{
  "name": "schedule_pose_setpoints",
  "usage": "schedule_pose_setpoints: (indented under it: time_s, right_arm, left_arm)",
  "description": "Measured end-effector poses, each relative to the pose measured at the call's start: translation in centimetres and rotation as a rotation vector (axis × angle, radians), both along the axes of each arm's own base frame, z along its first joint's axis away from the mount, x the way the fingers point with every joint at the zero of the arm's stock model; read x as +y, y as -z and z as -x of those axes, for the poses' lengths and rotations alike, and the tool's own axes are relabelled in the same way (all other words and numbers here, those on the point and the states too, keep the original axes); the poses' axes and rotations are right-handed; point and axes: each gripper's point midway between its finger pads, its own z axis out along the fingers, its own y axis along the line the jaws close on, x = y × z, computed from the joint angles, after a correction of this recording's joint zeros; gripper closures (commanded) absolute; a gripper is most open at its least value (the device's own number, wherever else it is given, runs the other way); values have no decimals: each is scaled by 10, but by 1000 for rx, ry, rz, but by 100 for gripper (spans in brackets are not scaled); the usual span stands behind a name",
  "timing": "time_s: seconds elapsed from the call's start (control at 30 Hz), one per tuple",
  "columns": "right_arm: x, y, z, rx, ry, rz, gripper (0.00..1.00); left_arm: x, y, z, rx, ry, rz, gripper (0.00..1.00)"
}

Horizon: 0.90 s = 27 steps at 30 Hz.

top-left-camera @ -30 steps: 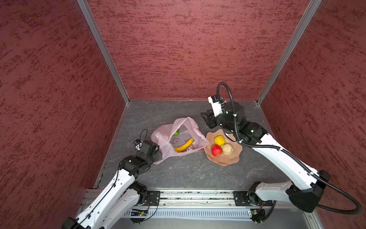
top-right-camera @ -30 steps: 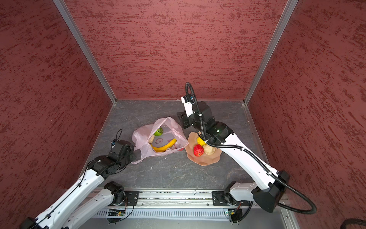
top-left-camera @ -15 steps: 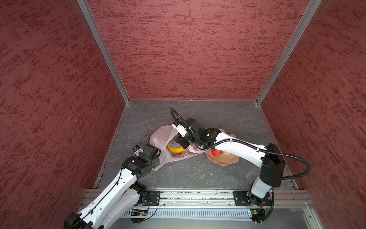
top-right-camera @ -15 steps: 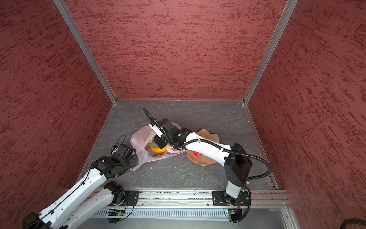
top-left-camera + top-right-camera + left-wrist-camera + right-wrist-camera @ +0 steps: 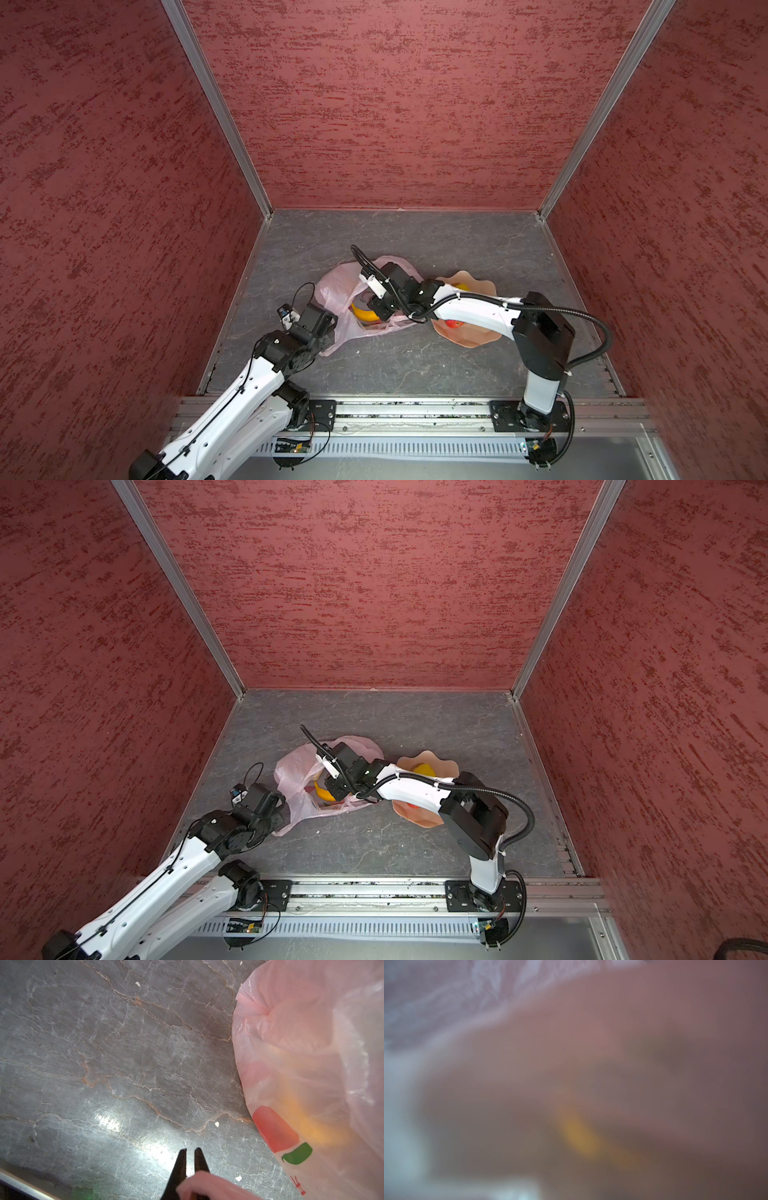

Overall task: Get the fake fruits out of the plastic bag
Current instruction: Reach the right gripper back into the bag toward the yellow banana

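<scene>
With your left gripper (image 5: 190,1150) pinched narrow on the plastic bag (image 5: 301,1053), centre the right gripper (image 5: 375,307), its finger spread hidden, across the banana (image 5: 360,315).

Both top views are bright, evenly lit from above and sharp, with soft shadows under the arms (image 5: 257,395) and the walls (image 5: 374,104) splayed outward by a wide lens. In the left wrist view a white glare patch lies on the tabletop (image 5: 124,1053); the plastic bag (image 5: 311,1053) is soft. The right wrist view is almost wholly blurred pink-grey haze.
</scene>
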Motion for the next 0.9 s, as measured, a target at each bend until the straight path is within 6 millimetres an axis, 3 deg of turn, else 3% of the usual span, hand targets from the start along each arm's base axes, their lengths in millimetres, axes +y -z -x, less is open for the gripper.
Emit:
schedule_pose_setpoints:
  time_s: [0.27, 0.6, 0.9]
  right_arm:
    - [3, 14, -25, -56, 83, -4, 65]
    - [11, 18, -57, -108, 223, -97, 61]
    - [14, 8, -77, -114, 306, -197, 56]
  left_arm:
    - [4, -2, 4, -40, -15, 12, 88]
    - [5, 18, 14, -3, -18, 28, 88]
    - [5, 36, 22, 34, -31, 45, 89]
